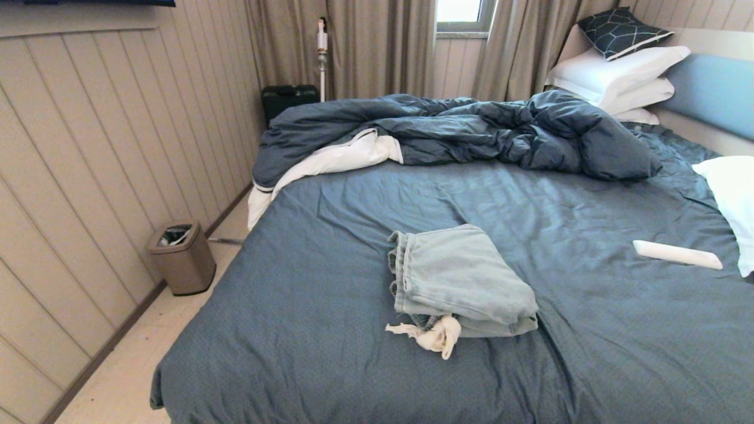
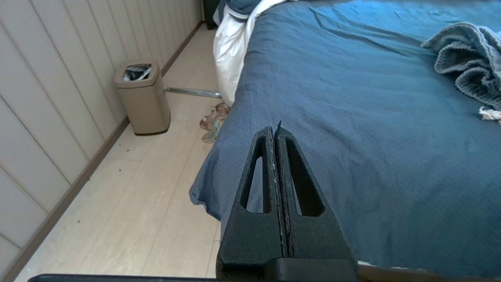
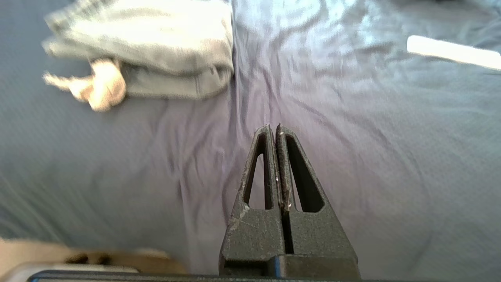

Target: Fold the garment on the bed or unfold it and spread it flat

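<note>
The pale denim shorts [image 1: 459, 282] lie folded in a compact stack on the slate-blue sheet of the bed [image 1: 330, 282], with white pocket lining [image 1: 436, 337] bunched out at the near edge. Neither arm shows in the head view. My left gripper [image 2: 274, 127] is shut on nothing near the bed's near left corner, the shorts [image 2: 467, 64] well off to one side. My right gripper [image 3: 273, 127] is shut and empty above bare sheet, short of the shorts [image 3: 156, 51] and their lining [image 3: 100, 84].
A rumpled dark duvet [image 1: 471, 132] lies across the far half of the bed. White pillows [image 1: 618, 76] and a patterned cushion [image 1: 621, 32] sit by the headboard. A white remote [image 1: 677, 254] lies to the right. A tan bin [image 1: 182, 256] stands on the floor left.
</note>
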Available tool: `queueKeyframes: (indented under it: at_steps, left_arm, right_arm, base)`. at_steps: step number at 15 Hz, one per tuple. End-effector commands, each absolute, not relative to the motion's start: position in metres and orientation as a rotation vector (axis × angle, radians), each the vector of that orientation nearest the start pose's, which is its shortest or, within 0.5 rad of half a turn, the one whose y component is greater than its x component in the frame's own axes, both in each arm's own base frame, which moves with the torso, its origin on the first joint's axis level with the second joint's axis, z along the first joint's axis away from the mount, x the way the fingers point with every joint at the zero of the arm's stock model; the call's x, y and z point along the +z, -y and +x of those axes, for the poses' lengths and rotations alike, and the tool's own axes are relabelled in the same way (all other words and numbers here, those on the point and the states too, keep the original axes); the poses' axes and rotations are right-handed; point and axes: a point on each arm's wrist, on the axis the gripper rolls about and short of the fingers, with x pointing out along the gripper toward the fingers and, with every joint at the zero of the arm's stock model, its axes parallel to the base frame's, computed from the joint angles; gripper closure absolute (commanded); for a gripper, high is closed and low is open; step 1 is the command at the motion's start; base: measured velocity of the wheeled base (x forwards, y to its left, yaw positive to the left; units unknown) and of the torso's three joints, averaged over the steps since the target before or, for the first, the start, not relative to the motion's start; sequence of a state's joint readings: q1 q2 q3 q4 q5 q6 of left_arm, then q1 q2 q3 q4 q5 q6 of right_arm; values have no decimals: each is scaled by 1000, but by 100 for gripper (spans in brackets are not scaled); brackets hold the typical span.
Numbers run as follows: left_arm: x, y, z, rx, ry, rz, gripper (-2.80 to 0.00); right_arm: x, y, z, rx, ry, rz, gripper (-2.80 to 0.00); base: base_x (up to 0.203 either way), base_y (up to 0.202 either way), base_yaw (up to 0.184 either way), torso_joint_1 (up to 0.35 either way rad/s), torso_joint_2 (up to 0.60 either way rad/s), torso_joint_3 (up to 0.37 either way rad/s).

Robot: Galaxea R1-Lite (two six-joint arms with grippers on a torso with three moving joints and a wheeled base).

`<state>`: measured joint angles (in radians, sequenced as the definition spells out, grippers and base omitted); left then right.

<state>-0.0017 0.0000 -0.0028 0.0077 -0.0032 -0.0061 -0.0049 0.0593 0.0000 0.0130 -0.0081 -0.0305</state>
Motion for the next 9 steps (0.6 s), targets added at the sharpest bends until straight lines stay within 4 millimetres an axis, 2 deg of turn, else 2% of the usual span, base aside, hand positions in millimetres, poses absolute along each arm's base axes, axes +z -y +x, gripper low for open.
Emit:
queueKeyframes:
  at_steps: [1, 9]
  left_arm:
    - [75, 0, -23, -5, -9, -5, 0]
    - [75, 0, -23, -5, -8, -6, 0]
  right_arm:
    - [74, 0, -23, -10, -12, 9, 0]
    - [74, 1, -23, -23, -12, 35, 0]
  base:
    - [0, 0, 0, 0, 0, 0]
    - [0, 0, 0, 0, 0, 0]
